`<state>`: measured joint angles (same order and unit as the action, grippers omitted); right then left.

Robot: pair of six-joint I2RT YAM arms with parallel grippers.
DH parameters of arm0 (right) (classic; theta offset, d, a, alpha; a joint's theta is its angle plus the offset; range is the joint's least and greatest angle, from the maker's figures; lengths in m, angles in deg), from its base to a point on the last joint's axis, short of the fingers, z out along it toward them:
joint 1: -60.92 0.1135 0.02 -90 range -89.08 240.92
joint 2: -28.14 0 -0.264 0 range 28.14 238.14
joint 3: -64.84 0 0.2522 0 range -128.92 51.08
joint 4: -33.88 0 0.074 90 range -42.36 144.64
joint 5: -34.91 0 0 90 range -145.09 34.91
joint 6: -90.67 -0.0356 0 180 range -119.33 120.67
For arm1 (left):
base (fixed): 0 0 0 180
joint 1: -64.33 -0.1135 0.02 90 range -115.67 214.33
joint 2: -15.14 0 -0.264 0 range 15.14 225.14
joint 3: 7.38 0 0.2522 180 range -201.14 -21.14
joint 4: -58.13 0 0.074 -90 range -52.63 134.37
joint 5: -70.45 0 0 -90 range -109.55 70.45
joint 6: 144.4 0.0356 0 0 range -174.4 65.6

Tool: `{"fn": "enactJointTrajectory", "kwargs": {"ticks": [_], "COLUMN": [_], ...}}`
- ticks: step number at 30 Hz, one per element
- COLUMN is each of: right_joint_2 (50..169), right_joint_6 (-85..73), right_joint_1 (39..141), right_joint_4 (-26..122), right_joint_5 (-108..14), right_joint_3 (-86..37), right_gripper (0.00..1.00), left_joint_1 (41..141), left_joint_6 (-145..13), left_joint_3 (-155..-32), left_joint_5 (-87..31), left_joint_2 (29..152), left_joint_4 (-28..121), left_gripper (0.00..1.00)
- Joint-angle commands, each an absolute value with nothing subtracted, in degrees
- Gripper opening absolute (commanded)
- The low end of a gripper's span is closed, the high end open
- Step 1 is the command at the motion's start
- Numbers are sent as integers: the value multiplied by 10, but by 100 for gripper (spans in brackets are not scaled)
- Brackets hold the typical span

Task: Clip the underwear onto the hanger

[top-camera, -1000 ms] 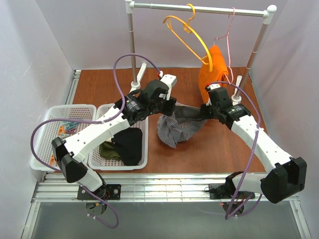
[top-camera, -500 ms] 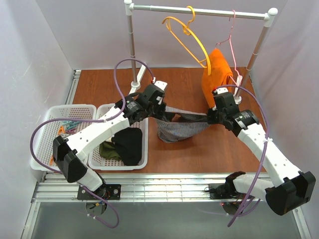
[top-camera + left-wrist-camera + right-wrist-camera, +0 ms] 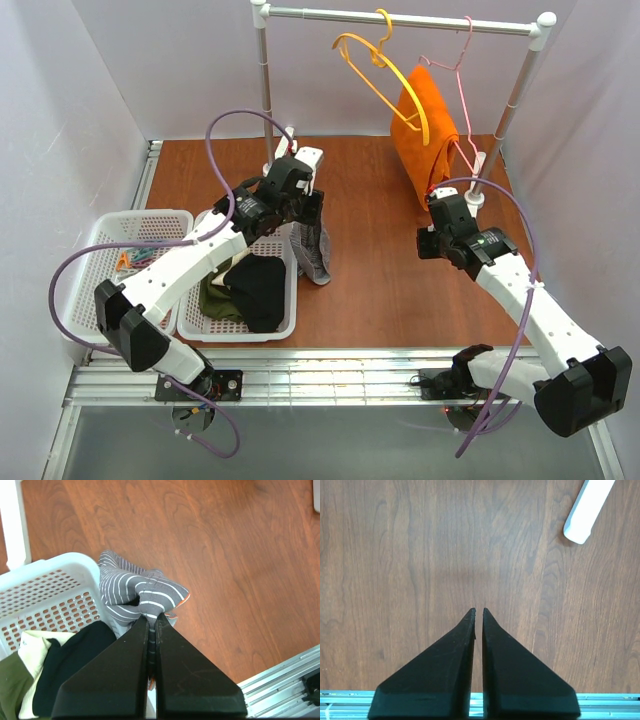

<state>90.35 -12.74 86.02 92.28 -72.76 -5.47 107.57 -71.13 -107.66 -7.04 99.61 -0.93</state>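
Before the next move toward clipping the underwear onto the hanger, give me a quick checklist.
1. Left gripper shut on the underwear: ok.
2. Underwear spread out for clipping: not ok, it hangs bunched.
3. Right gripper holding a corner: not ok, shut and empty over the table.
4. Yellow hanger hooked on the rail: ok.
5. Clips ready on the hanger: not ok, none on it.

The underwear (image 3: 316,255) hangs just right of the basket (image 3: 292,300), hanger (image 3: 398,80) on the rail (image 3: 400,18) behind.
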Motion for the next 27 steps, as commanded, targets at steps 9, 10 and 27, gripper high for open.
{"fn": "enactJointTrajectory", "kwargs": {"ticks": [9, 10, 27], "right_joint_2": [860, 855, 867], "right_joint_6": [-124, -129, -122], "right_joint_1": [872, 881, 928], "right_joint_4": [767, 756, 596], "right_joint_5": [-513, -510, -471], "right_joint_3": [-37, -32, 48], "right_gripper": [47, 55, 59], "left_joint_1": [1076, 1076, 1099], "left_joint_6": [-676, -682, -731], "left_joint_3": [-1134, -1141, -1214], "left_joint_5": [-194, -223, -348], "left_joint_2": [1034, 1045, 1101], "left_joint_4": [25, 25, 38], "left_gripper": [0, 0, 0]}}
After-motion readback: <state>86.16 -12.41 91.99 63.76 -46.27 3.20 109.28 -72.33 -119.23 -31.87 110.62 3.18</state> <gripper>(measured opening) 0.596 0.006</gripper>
